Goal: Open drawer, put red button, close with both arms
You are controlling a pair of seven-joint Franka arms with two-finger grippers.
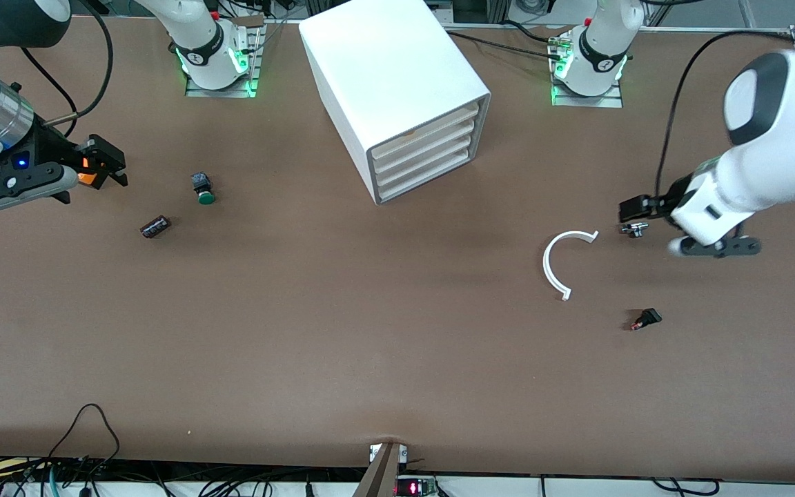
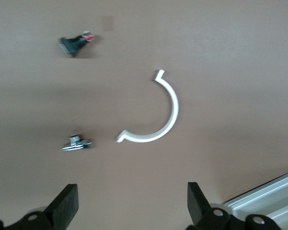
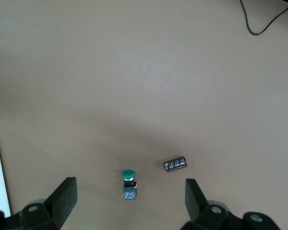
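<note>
1. The white cabinet [image 1: 394,90] stands at the upper centre of the front view, its four cream drawer fronts all pushed in; the drawer [image 1: 422,141] is shut.
2. The red button [image 1: 646,319] lies on its side on the brown table [image 1: 342,331] at the lower right of the front view, nearer the front camera than the white C-shaped clip [image 1: 563,262].
3. The left gripper [image 1: 635,207] hangs at the right of the front view, over a small metal part [image 1: 635,230]. Its fingers [image 2: 67,206] are spread wide and hold nothing. The red button [image 2: 77,43] lies apart from it, in the upper left of the left wrist view.
4. The right gripper [image 1: 104,166] hangs at the left edge of the front view, fingers [image 3: 62,199] spread and empty.
5. A green-capped button [image 1: 202,188] and a small dark cylinder [image 1: 155,226] lie near the right gripper.
</note>
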